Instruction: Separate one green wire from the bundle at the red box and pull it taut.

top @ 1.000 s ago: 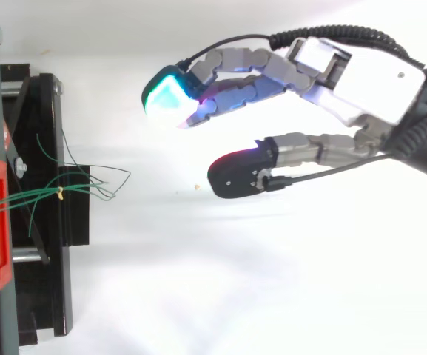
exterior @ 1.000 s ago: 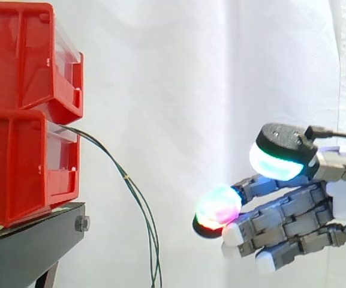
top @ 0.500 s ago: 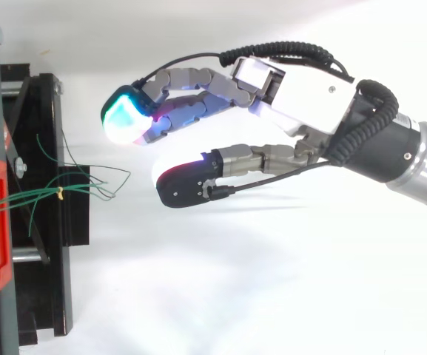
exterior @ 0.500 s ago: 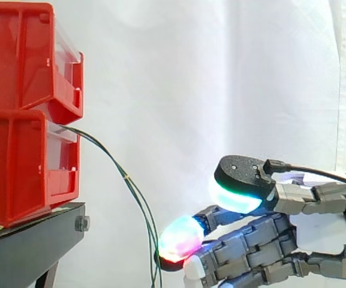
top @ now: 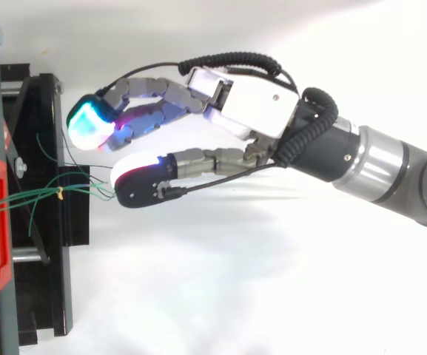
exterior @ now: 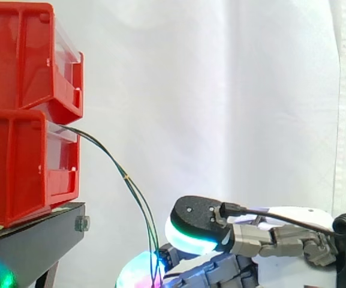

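Robot hand (top: 251, 112) reaches in from the right of the top view, thumb and fingers spread apart with nothing held between them. Closing here risks catching several strands at once, since the green wires (exterior: 138, 197) hang close beside one another, or knocking the loose ends aside. They droop just left of its fingertips (top: 89, 126) and run back to the red box (exterior: 23, 171) at the left edge.
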You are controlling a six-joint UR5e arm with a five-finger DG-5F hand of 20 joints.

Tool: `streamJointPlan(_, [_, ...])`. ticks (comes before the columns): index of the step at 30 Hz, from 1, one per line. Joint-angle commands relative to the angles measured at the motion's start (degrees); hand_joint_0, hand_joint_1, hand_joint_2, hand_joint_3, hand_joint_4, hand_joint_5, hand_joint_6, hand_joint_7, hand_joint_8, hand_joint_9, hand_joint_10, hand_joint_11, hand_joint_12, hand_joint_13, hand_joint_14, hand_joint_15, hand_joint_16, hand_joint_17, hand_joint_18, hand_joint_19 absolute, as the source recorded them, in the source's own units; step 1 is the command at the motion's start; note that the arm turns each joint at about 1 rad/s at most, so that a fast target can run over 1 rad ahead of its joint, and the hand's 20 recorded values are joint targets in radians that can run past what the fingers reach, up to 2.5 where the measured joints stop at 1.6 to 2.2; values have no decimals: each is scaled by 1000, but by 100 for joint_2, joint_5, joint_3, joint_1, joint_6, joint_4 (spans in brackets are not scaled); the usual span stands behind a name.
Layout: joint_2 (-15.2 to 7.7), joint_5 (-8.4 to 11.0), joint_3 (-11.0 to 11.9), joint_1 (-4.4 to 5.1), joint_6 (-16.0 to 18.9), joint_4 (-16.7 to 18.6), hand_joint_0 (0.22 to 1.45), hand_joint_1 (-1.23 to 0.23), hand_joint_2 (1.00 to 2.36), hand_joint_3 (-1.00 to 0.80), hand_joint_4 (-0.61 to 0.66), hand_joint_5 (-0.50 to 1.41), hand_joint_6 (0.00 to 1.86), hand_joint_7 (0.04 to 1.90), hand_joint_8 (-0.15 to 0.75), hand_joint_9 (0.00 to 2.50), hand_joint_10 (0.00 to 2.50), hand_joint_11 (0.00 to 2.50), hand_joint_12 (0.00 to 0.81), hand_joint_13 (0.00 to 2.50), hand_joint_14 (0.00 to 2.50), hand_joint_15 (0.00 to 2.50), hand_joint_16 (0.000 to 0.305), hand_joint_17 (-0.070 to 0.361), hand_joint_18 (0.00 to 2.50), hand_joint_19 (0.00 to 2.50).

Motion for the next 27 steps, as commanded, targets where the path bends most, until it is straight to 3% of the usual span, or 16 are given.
streamJointPlan(1, [-61,17,95,39,-12,-46,542,-606,1003,-463,253,-152,502,820,256,840,6,181,317,656,8,206,48,107,563,514])
streamJointPlan(5, [-61,43,148,57,-21,-46,543,-609,1003,-470,257,-142,503,849,262,850,6,191,317,669,8,219,48,108,573,521])
streamJointPlan(10, [-61,52,438,74,41,-152,543,-610,1002,-470,264,-140,503,856,259,858,6,195,317,680,9,226,48,109,581,521])
streamJointPlan(14, [-43,34,544,74,67,-240,544,-610,1002,-475,262,-137,503,858,258,859,6,196,315,681,11,229,48,109,586,528])
streamJointPlan(20, [282,61,570,74,137,-916,544,-611,1002,-473,269,-132,503,883,260,874,7,199,314,685,9,231,49,110,592,536])
streamJointPlan(23, [352,52,570,74,137,-1198,545,-610,1002,-475,272,-129,503,897,261,874,7,199,314,690,9,232,49,110,594,536])
streamJointPlan(27, [352,52,570,83,137,-1321,546,-611,1002,-475,276,-125,503,913,263,886,7,201,312,694,9,241,49,111,596,536])
